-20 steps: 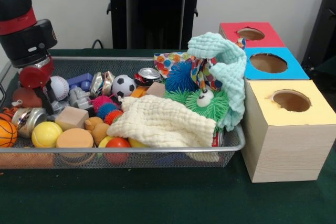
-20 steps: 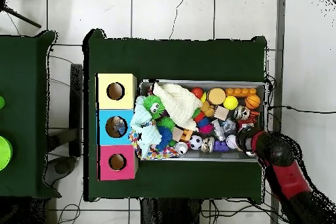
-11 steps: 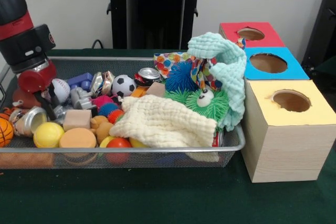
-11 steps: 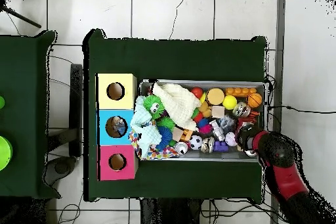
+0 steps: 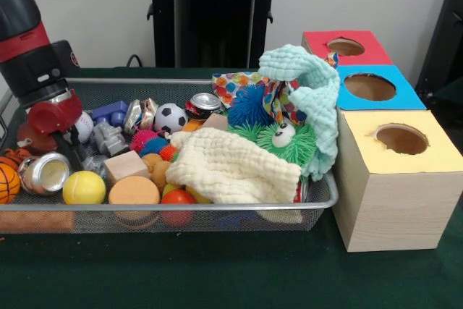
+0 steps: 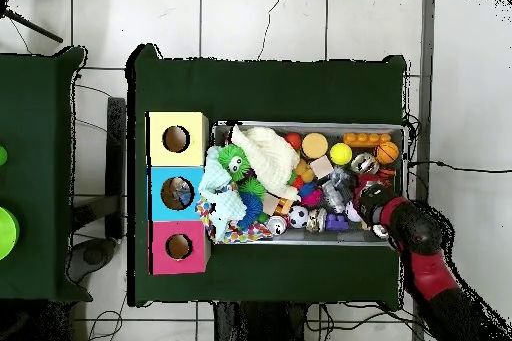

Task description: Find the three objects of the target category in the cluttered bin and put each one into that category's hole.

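Because the gripper (image 5: 71, 144) sits low in the bin (image 5: 217, 206), with its fingertips lost among the toys, we cannot tell from the front view whether it grips anything, and any sweep could spill the silver can (image 5: 45, 173) or yellow ball (image 5: 84, 187). Overhead, we see the three holed boxes (image 6: 177, 192) well apart from it, though no target category is apparent.

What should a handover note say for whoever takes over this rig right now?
Gripper: down in the bin's end farthest from the boxes, among the clutter; open or shut cannot be told.
Bin: packed with balls, cans, blocks, spiky toys, a cream cloth and a mint cloth.
Boxes: yellow box, blue box, red box stand beside the bin.
Done: no object is seen lifted out.
Left: find and post all three targets.
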Controlling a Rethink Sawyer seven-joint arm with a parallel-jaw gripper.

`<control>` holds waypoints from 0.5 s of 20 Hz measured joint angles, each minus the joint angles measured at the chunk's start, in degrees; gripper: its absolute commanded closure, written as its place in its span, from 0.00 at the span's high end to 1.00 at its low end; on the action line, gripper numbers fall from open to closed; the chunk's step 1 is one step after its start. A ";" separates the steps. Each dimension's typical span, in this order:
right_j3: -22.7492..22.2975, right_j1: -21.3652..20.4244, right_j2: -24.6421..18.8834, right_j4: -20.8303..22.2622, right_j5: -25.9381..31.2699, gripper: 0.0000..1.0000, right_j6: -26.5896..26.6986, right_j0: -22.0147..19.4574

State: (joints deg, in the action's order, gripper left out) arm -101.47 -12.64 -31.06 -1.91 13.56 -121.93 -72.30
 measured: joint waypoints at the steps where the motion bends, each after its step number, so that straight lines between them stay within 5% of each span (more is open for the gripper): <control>1: -0.14 0.19 -0.33 0.74 -0.82 0.00 0.00 -0.18; 10: -0.72 -0.86 -0.54 2.91 -6.94 0.00 0.00 2.07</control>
State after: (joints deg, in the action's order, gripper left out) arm -102.19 -13.50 -31.60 1.00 6.63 -121.93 -70.23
